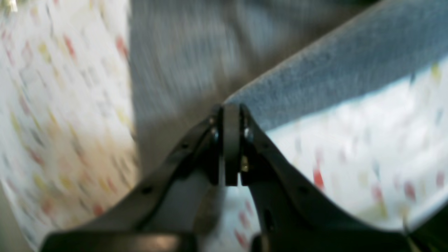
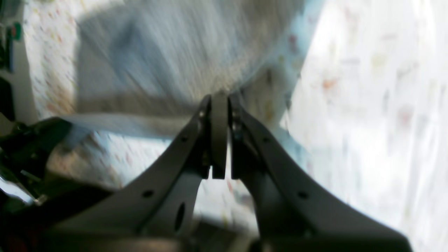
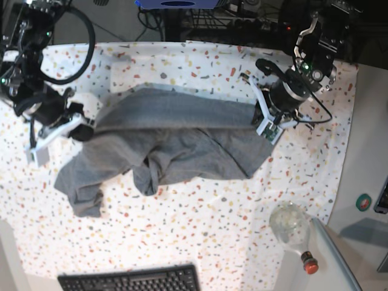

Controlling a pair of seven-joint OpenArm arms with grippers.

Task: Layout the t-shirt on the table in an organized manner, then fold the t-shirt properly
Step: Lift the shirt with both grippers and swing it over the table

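Note:
The heather-grey t-shirt (image 3: 176,139) lies crumpled across the middle of the speckled table (image 3: 200,224), and its far edge is pulled taut between my two grippers. My left gripper (image 3: 256,114) is shut on the shirt's right end. In the left wrist view its jaws (image 1: 231,106) are pressed together on the cloth, and a lifted fold of the t-shirt (image 1: 350,70) runs off to the upper right. My right gripper (image 3: 90,126) is shut on the shirt's left end. The right wrist view is blurred, but it shows the closed jaws (image 2: 219,95) meeting grey cloth (image 2: 157,52).
A black keyboard (image 3: 130,280) lies at the table's near edge. A clear round bottle with a red cap (image 3: 292,229) lies at the near right, beside a grey side surface (image 3: 339,267). Cables and equipment crowd the far edge.

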